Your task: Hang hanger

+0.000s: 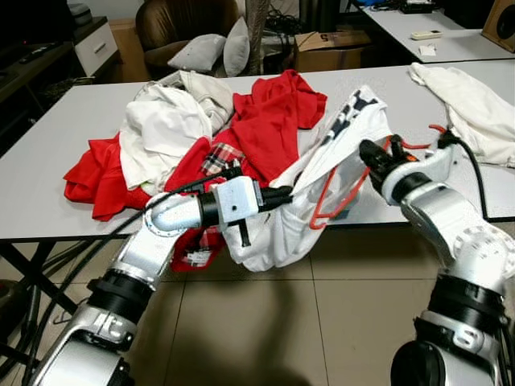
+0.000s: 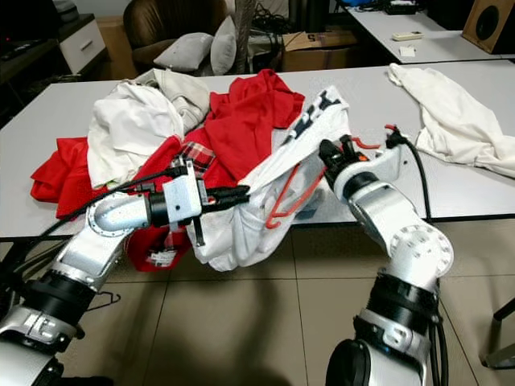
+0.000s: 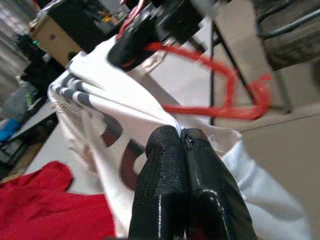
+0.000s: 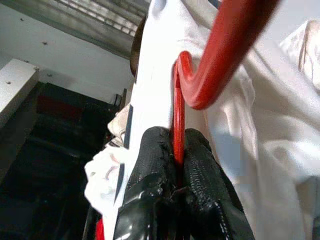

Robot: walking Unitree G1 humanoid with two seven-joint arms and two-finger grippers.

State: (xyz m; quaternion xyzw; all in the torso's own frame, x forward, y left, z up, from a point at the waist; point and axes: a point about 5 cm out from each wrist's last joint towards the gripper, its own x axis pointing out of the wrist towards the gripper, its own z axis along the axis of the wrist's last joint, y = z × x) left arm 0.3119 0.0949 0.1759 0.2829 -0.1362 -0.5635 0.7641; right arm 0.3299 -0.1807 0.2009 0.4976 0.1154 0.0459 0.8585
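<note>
So we've got both arms out over the front edge of the white table (image 1: 48,161), working on a white shirt (image 1: 322,173) with dark checked trim that hangs off the edge at about 6 o'clock from the big clothes pile. Our left end effector (image 1: 282,195) has its black fingers (image 3: 165,185) pressed together, pinching a fold of that white shirt; in the left wrist view the fabric is pulled tight right at the fingertips, and you can see dark stripes and a reddish print on it. Our right end effector (image 1: 372,153) is over at 3 o'clock from the left one, fingers closed on the red hanger (image 1: 338,197), and the right wrist view shows a thin straight part of the red hanger clamped between the two pads with the curved part bending away just past them. The hanger itself sits partly inside the white shirt, its red wire frame showing below the cloth at the table edge between our two end effectors. Behind all this, at 12 o'clock, there's a pile of red garments (image 1: 269,121) mixed with cream-white clothes (image 1: 165,125), plus a plaid bit (image 1: 219,157) poking out near our left arm. Another white garment (image 1: 467,104) lies well apart at 2 o'clock on the table. Further back we can see a brown chair (image 1: 173,28) with grey cushions (image 1: 213,48) and a cardboard box (image 1: 330,48).
</note>
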